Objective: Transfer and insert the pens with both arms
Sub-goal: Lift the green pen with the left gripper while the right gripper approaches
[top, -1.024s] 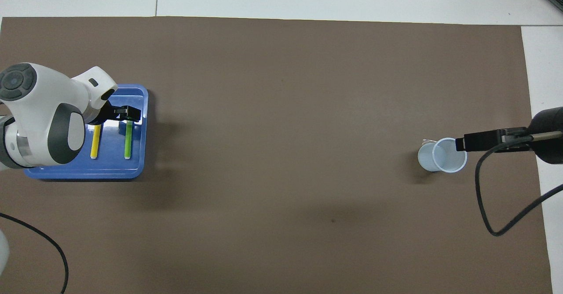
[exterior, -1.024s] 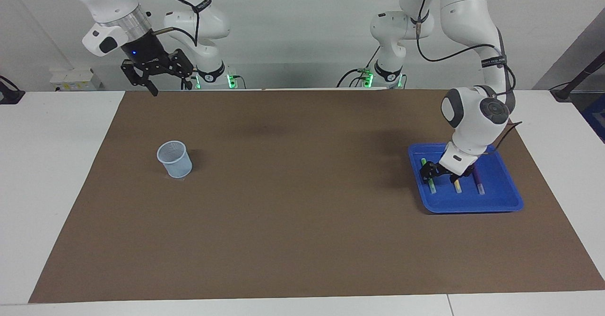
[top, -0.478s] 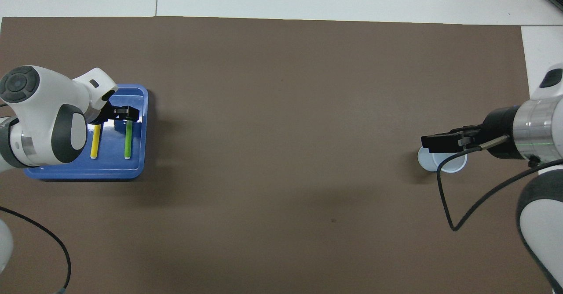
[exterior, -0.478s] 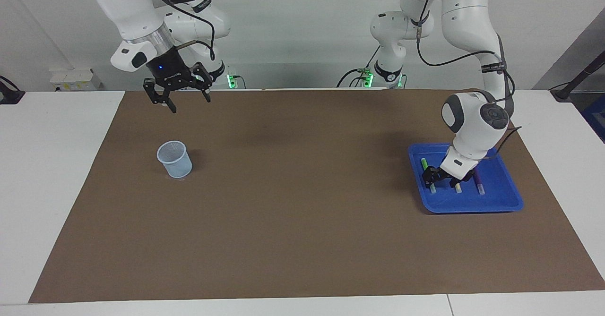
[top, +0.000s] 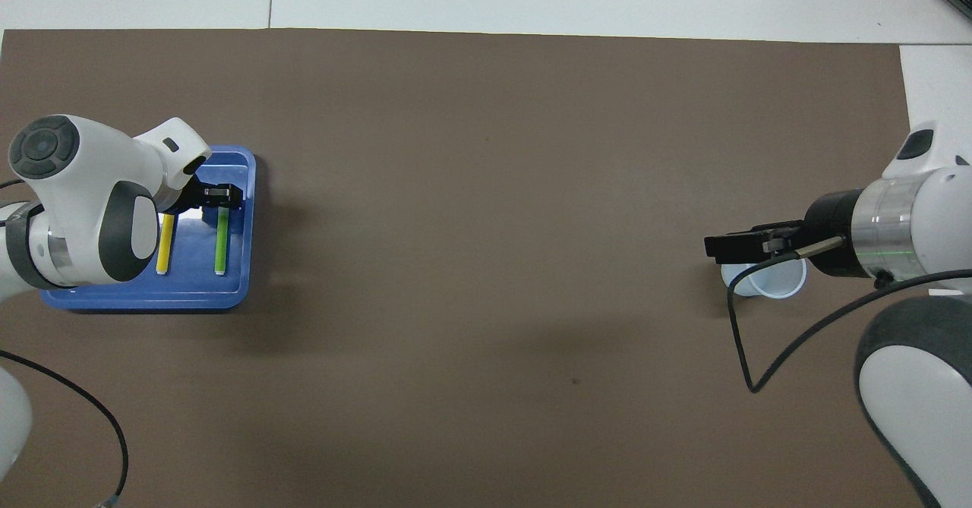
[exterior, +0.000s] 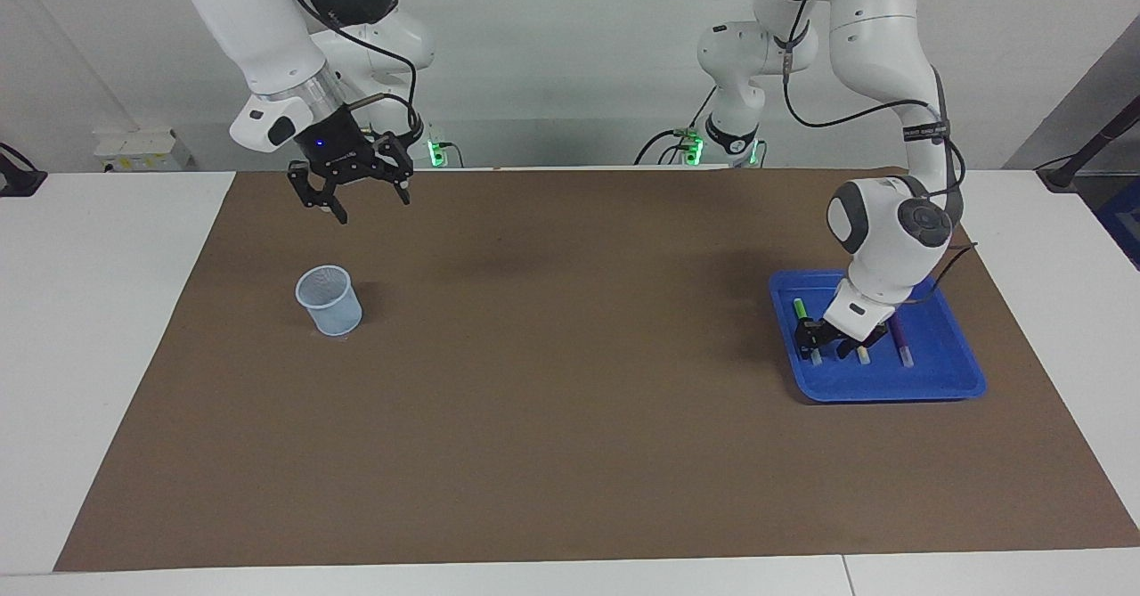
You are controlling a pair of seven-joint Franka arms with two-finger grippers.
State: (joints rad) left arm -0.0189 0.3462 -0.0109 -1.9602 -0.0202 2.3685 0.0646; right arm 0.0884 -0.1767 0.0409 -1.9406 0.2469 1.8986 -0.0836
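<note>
Three slim marker pens lie side by side in a shallow blue tray [exterior: 944,382] at the left arm's end of the table. Each pen's long axis runs straight toward and away from the robots, so the three are parallel. Each whitish cap points away from the robots, and the coloured barrel end points toward them. The green pen [exterior: 802,309] lies closest to the middle of the table, the yellow pen [top: 164,244] is in the middle of the row, and the purple pen [exterior: 900,336] is on the side of the tray toward the table's end. In the overhead view the purple pen is hidden under the left arm.

The left gripper [exterior: 820,336] is down inside the tray, right at the capped part of the green pen. Its fingers sit on either side of the barrel, but they have not yet closed on it.

The tray rests on a large brown mat [exterior: 570,453] that covers most of the white table [exterior: 107,329].

At the right arm's end of the mat stands a pale blue cup [exterior: 329,300], upright, mouth up. The right gripper [exterior: 356,193] is raised in the air near the cup, with its jaws spread wide and holding nothing.
</note>
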